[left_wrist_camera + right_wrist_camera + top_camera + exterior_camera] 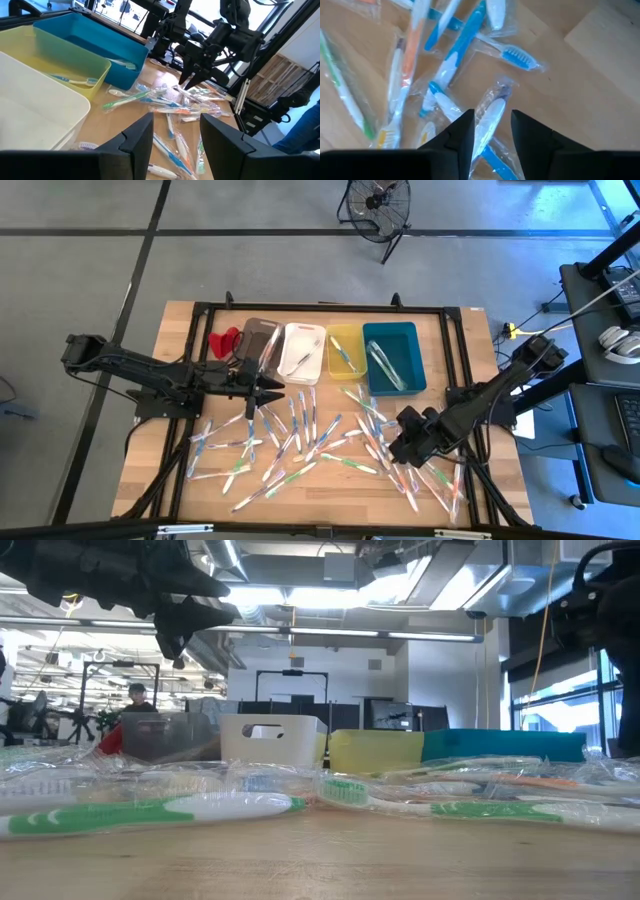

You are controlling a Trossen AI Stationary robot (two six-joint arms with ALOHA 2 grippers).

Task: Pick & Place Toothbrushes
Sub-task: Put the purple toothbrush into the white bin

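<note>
The right gripper is down among the scattered toothbrushes on the right half of the wooden table. Its two fingers straddle one wrapped toothbrush with a white and blue handle; a gap shows on either side, so the fingers are parted around it and nothing is gripped yet. Other wrapped brushes, blue, orange and green, lie crossed just beside and partly under this one.

The left gripper hangs above the table near the grey bin, fingers parted and empty. Behind the pile stand the white bin, the yellow bin and the teal bin; the last three each show at least one brush inside.

Risks, as judged: the clear wrappers are slippery and overlap, so a closing grip may catch only film, drag a neighbouring brush along, or let the handle twist out. A fingertip pressing on the brush beneath could flick the pile.
</note>
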